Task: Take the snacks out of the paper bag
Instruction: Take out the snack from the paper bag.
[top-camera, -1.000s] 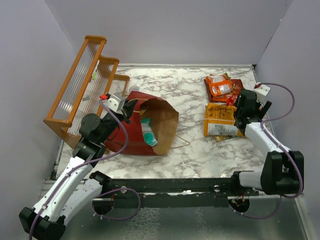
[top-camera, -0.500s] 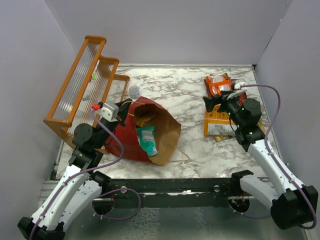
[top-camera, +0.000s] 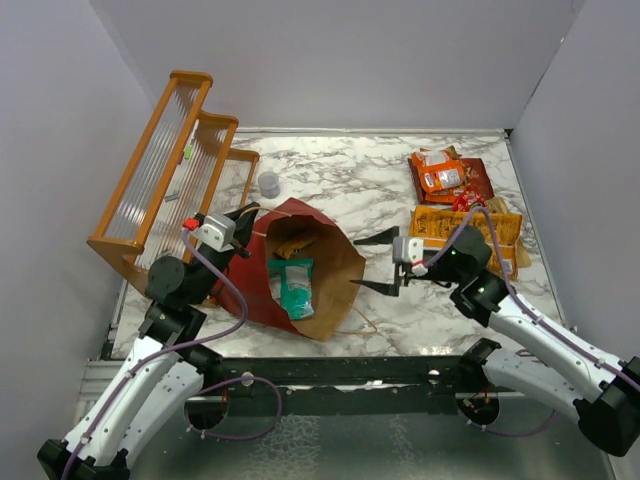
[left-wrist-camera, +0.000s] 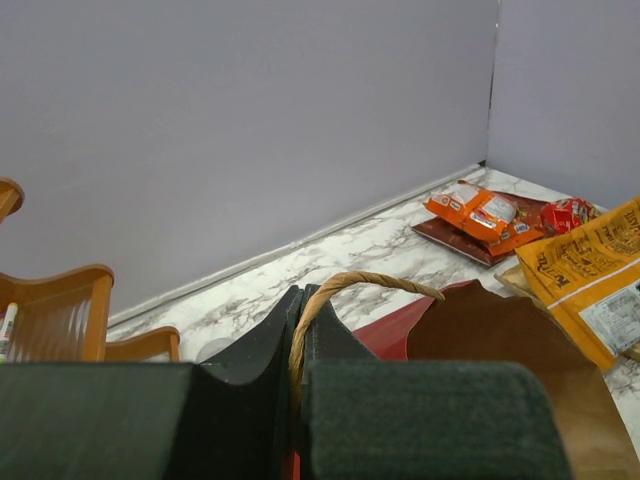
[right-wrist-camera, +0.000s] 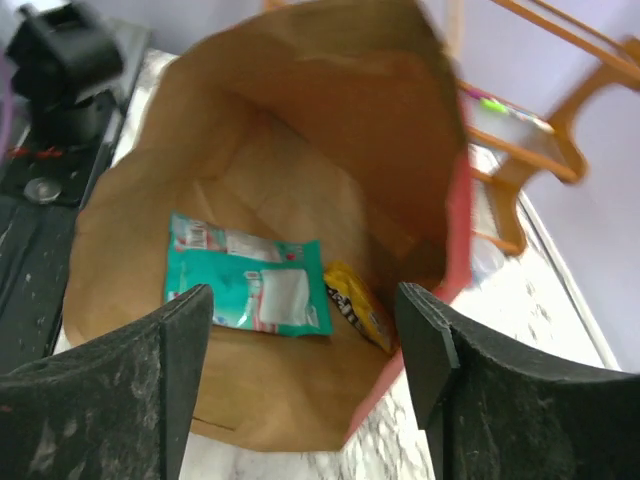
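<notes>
The paper bag (top-camera: 255, 290) lies on its side, its brown mouth facing right. My left gripper (top-camera: 248, 222) is shut on its twine handle (left-wrist-camera: 360, 280), holding the upper lip up. Inside lie a teal packet (right-wrist-camera: 245, 285) and a yellow packet (right-wrist-camera: 358, 305); the teal packet (top-camera: 293, 285) also shows from above. My right gripper (top-camera: 378, 262) hangs open and empty just outside the bag mouth, pointing in. On the table at right lie the orange packet (top-camera: 440, 177) on the dark red Doritos bag (top-camera: 478, 180), a small red packet (top-camera: 462, 202) and the large orange-yellow chip bag (top-camera: 470, 235).
An orange wooden rack (top-camera: 170, 170) leans at the back left, close behind the bag. A small clear cup (top-camera: 268, 183) stands on the marble beside it. Grey walls close in the back and both sides. A black rail (top-camera: 330, 370) runs along the near edge.
My right arm has swung left from the snack pile to the bag mouth, empty. My left gripper has kept the handle and the bag mouth has tipped further open.
</notes>
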